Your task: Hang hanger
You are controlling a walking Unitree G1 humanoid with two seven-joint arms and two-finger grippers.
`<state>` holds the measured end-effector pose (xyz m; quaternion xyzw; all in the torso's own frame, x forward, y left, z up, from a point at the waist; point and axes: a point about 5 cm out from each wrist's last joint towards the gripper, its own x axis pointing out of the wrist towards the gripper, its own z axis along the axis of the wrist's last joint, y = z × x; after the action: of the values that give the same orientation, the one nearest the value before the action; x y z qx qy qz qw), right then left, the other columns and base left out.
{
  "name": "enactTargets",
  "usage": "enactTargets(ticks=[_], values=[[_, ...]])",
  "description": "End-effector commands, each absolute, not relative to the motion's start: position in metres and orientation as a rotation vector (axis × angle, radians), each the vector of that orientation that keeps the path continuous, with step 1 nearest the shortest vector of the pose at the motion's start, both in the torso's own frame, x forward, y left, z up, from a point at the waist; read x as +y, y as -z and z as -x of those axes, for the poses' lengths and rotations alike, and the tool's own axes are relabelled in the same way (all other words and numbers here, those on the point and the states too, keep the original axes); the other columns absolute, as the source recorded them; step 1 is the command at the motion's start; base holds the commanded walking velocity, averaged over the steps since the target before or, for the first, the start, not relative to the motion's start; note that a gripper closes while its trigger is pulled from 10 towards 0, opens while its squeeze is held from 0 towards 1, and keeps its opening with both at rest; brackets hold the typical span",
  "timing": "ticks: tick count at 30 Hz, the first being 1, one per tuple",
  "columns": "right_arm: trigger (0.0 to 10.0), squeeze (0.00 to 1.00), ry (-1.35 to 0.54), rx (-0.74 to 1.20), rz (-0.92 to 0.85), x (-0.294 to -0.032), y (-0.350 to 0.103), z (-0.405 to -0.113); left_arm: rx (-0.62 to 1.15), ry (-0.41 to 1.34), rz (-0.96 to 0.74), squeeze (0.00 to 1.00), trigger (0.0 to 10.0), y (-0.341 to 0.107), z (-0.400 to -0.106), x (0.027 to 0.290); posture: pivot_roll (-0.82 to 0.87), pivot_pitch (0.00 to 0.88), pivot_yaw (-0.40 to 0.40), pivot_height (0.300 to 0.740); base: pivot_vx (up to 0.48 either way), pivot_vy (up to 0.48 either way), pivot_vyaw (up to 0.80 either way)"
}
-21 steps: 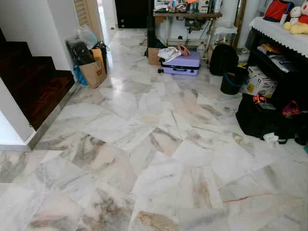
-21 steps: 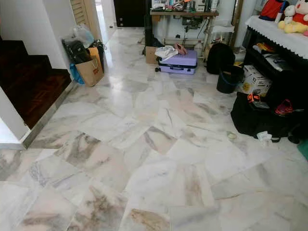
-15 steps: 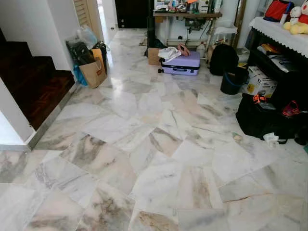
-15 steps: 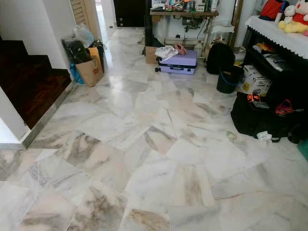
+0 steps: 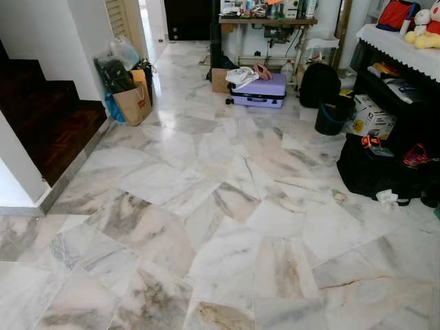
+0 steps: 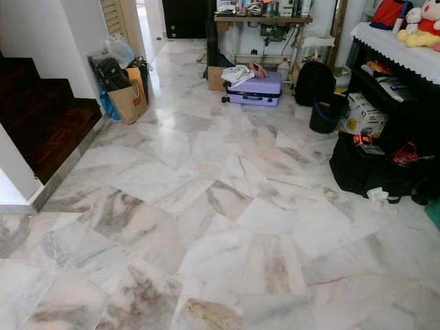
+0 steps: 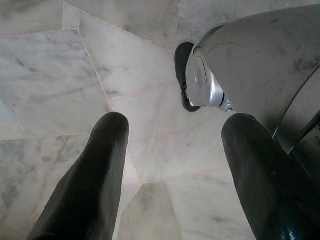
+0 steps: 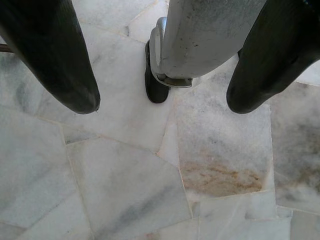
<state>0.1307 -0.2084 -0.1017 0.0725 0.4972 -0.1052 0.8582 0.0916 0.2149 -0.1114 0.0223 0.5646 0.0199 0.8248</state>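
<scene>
Marble floor (image 5: 227, 227) of pale veined slabs, seen from the head camera. At its far edge a lilac suitcase (image 5: 260, 91) lies flat with white cloth (image 5: 241, 75) on its lid; behind it stands a cluttered bench (image 5: 267, 21). Along the floor's left edge, dark wooden stairs (image 5: 48, 120) rise beside a white wall, and at the wall's far corner a brown paper bag (image 5: 133, 104) with a red mark, too small to read, leans against dark bags (image 5: 113, 74). Along the right edge sit a black backpack (image 5: 319, 83), a black bucket (image 5: 332, 115), a cardboard box (image 5: 370, 117) whose print is illegible, and a black duffel bag (image 5: 375, 172); plush toys (image 5: 425, 31) rest on a white-covered shelf above.

Left end effector (image 7: 172, 135): fingers (image 7: 97, 170) wide apart, holding nothing, above the floor beside the robot's silver leg (image 7: 260, 65) and black foot (image 7: 182, 65).

Right end effector (image 8: 162, 105): fingers (image 8: 60, 60) likewise spread and empty, above the other foot (image 8: 156, 85).

No hanger can be made out among these things.
</scene>
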Motion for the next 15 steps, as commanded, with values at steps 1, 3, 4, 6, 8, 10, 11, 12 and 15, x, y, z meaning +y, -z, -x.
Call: enactTargets(ticks=[1, 3, 4, 6, 8, 10, 11, 12, 15], values=[[10.0, 0.00, 0.039, 0.853, -0.288, -0.219, 0.067, -0.201, 0.990, -0.123, 0.034, 0.00, 10.0, 0.082, -0.161, 0.243, 0.10, 0.105, 0.004, 0.740, 0.000, 0.000, 0.00], [10.0, 0.00, 0.055, 0.857, -0.276, -0.221, 0.066, -0.203, 1.002, -0.119, 0.030, 0.00, 10.0, 0.083, -0.159, 0.245, 0.11, 0.099, 0.008, 0.740, 0.000, 0.000, 0.00], [10.0, 0.00, 0.062, 0.861, -0.270, -0.222, 0.066, -0.203, 1.007, -0.119, 0.028, 0.00, 10.0, 0.083, -0.157, 0.245, 0.11, 0.099, 0.008, 0.740, 0.000, 0.000, 0.00], [10.0, 0.00, 0.074, 0.864, -0.255, -0.224, 0.065, -0.204, 1.013, -0.120, 0.025, 0.00, 10.0, 0.084, -0.156, 0.245, 0.12, 0.082, 0.004, 0.740, 0.000, 0.000, 0.00], [10.0, 0.00, 0.075, 0.870, -0.231, -0.227, 0.065, -0.204, 1.009, -0.126, 0.033, 0.00, 10.0, 0.084, -0.157, 0.244, 0.13, 0.075, -0.001, 0.740, 0.000, 0.000, 0.00], [10.0, 0.00, 0.076, 0.875, -0.216, -0.229, 0.064, -0.205, 1.003, -0.134, 0.043, 0.00, 10.0, 0.084, -0.156, 0.244, 0.13, 0.065, -0.005, 0.740, 0.000, 0.000, -0.78], [10.0, 0.00, 0.077, 0.878, -0.211, -0.230, 0.064, -0.204, 1.003, -0.135, 0.044, 0.00, 10.0, 0.084, -0.156, 0.244, 0.14, 0.055, -0.007, 0.740, 0.000, 0.000, -0.77], [10.0, 0.00, 0.073, 0.881, -0.205, -0.228, 0.065, -0.203, 1.004, -0.135, 0.043, 0.00, 10.0, 0.085, -0.155, 0.244, 0.14, 0.052, -0.008, 0.740, 0.000, 0.000, -0.77], [10.0, 0.00, 0.071, 0.887, -0.202, -0.226, 0.066, -0.202, 1.005, -0.132, 0.040, 0.00, 10.0, 0.085, -0.155, 0.243, 0.14, 0.049, -0.009, 0.740, 0.000, 0.000, -0.77]])
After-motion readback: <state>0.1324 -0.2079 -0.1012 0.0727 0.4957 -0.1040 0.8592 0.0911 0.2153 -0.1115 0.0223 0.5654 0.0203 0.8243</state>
